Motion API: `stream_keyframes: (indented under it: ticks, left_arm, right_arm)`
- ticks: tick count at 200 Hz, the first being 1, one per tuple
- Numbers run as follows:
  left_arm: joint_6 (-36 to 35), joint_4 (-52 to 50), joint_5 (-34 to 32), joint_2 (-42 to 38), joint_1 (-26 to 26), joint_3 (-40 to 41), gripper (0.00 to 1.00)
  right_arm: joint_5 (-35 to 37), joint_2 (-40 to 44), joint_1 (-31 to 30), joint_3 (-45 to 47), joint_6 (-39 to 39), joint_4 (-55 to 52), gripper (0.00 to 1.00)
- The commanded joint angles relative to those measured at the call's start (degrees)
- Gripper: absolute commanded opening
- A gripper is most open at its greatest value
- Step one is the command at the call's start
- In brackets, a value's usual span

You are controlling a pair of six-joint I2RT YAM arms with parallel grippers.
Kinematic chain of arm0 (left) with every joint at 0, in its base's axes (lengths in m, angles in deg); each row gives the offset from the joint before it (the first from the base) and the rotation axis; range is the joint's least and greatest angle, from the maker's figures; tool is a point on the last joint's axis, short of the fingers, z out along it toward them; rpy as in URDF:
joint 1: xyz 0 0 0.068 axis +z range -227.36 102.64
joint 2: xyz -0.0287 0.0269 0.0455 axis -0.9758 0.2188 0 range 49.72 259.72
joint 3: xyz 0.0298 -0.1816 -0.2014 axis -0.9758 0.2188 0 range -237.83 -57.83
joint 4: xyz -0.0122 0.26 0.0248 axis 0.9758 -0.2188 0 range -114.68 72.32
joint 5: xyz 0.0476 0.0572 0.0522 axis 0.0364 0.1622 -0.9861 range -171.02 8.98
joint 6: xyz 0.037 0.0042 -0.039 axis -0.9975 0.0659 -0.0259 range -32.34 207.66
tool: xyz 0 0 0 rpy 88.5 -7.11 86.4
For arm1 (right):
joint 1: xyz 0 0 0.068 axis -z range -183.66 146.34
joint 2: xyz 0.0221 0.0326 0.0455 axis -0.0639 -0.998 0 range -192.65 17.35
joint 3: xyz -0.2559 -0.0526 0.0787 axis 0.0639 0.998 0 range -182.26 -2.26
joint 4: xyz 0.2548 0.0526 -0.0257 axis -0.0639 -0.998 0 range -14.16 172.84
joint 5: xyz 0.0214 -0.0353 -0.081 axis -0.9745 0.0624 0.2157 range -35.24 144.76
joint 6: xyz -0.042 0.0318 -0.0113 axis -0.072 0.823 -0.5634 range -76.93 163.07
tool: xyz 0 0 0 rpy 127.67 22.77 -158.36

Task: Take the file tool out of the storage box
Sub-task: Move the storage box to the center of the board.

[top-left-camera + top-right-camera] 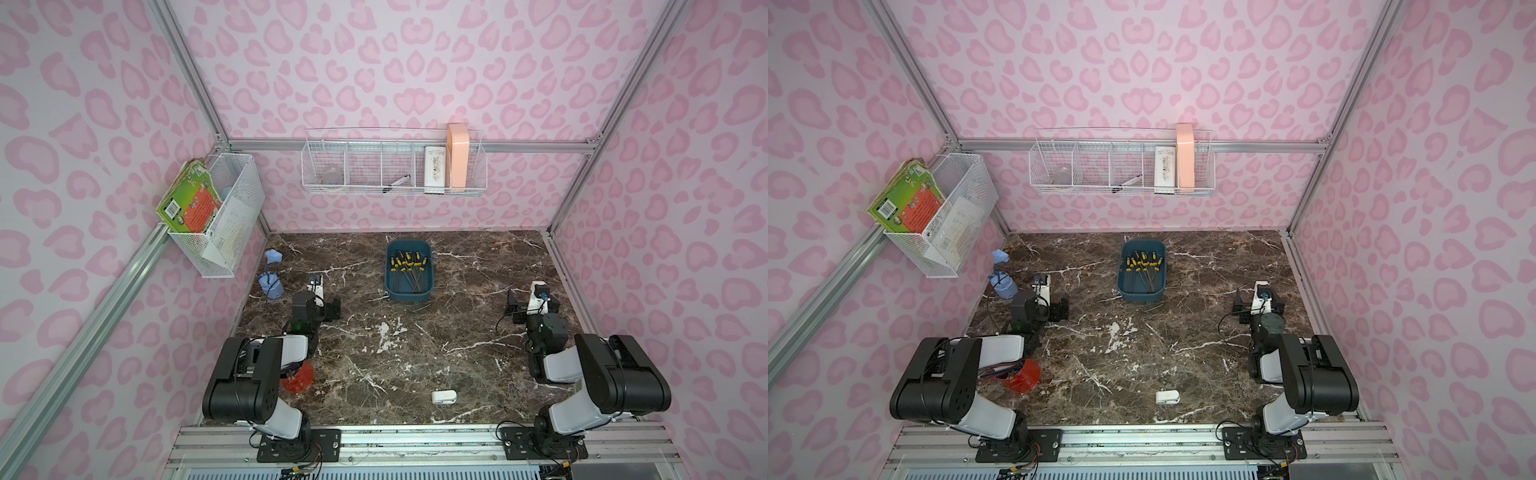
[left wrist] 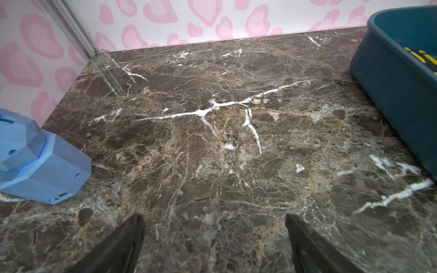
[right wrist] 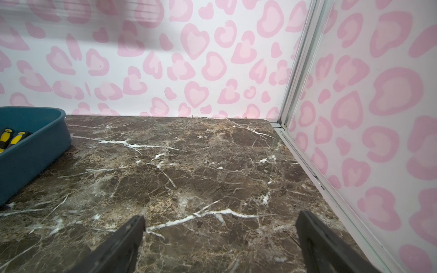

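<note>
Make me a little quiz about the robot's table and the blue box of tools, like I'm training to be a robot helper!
1. True or false: the left gripper is holding a file tool.
2. Where is the storage box? A) in a wire basket B) on the marble table C) on top of the red cup
3. Fill in: the file tools in the box have black and ____ handles.
Key: 1 false; 2 B; 3 yellow.
</note>
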Motion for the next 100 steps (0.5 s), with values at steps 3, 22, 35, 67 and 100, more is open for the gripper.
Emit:
stream_keyframes:
  ticks: [3,22,35,67,100]
  left_arm:
    - [-1.9,2.8,-0.6,-1.7,0.0,0.4,0.98]
    - [-1.3,-6.9,-0.1,-8.1,0.0,-1.6,0.98]
    - [1.0,-16.6,-0.9,-11.9,-0.5,-5.5,0.98]
    - [11.6,-29.1,7.4,-16.8,-1.5,-13.4,0.98]
    - [17.8,-38.7,14.0,-9.4,-6.8,-25.4,0.98]
  right_arm:
    - [0.4,3.2,0.3,0.8,1.1,-0.5,1.0]
    - [-0.5,9.3,-0.1,-0.6,-0.1,-8.1,1.0]
    - [1.2,13.8,-1.5,-2.1,-0.3,-13.8,1.0]
    - [-7.0,22.9,-1.2,-8.6,10.8,-28.3,1.0]
    - [-21.0,17.6,-2.4,-18.1,21.3,-35.4,1.0]
